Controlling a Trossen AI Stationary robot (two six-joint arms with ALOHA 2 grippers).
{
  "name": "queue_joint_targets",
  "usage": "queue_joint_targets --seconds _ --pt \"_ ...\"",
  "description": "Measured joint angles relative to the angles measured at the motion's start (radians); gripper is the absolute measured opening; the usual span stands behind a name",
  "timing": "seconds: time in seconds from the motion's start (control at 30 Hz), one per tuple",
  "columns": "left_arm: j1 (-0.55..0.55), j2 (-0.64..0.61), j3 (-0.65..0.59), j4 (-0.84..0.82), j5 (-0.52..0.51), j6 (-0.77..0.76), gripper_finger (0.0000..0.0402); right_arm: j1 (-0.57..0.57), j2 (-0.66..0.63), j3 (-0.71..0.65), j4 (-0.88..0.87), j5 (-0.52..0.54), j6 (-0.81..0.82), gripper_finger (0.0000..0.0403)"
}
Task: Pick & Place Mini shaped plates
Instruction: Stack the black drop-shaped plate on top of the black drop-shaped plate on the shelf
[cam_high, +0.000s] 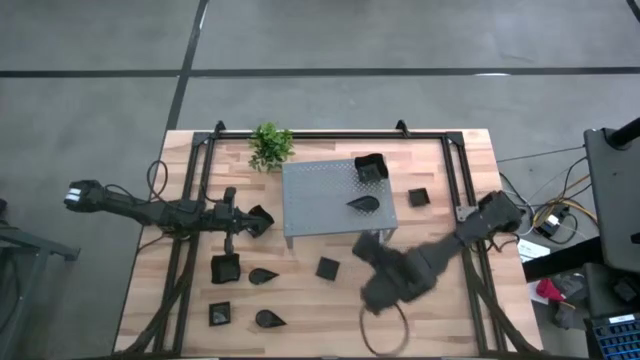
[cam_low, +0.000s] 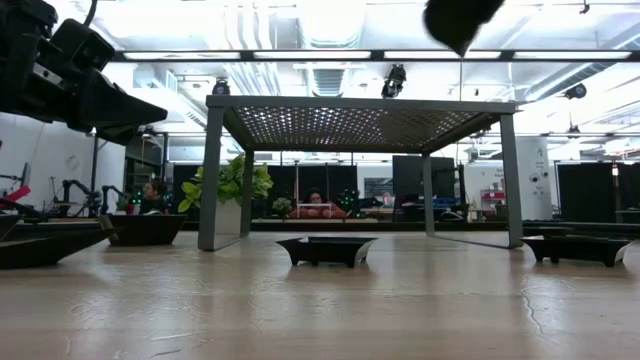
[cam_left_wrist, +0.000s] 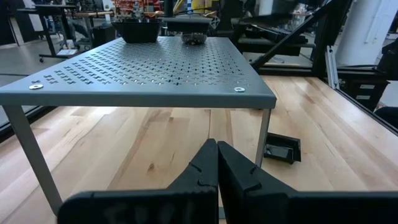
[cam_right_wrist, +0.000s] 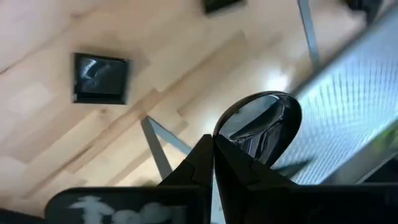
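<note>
Your right gripper (cam_right_wrist: 213, 146) is pinched on the rim of a teardrop plate (cam_right_wrist: 261, 124), carried in the air just beside the front edge of the grey perforated stand (cam_high: 330, 195). Your left gripper (cam_left_wrist: 217, 163) is closed on nothing and waits left of the stand. Judged from the layout, two plates already sit on the stand: a square plate (cam_high: 371, 168) near its back corner and a teardrop (cam_high: 364, 203). Left on the tabletop (cam_high: 310, 300) are about six more, including a square dish (cam_high: 327, 267) before the stand and another (cam_high: 418, 197) to its right. No brand, label or writing can be read.
</note>
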Motion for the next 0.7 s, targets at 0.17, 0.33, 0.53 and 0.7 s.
queue_joint_targets --seconds 0.17,0.33,0.53,0.7 --pt "0.0 0.0 0.0 -0.005 0.0 0.0 0.0 0.102 0.002 -0.053 0.043 0.062 -0.075 0.0008" --pt "0.0 0.0 0.0 -0.005 0.0 0.0 0.0 0.167 0.003 -0.126 0.149 0.13 -0.197 0.0008" --pt "0.0 0.0 0.0 -0.005 -0.007 0.051 0.0 0.182 0.003 -0.186 0.241 0.156 -0.264 0.0008" --pt "0.001 -0.001 0.0 -0.003 -0.112 0.287 0.0 0.196 0.003 -0.194 0.265 0.209 -0.335 0.0008"
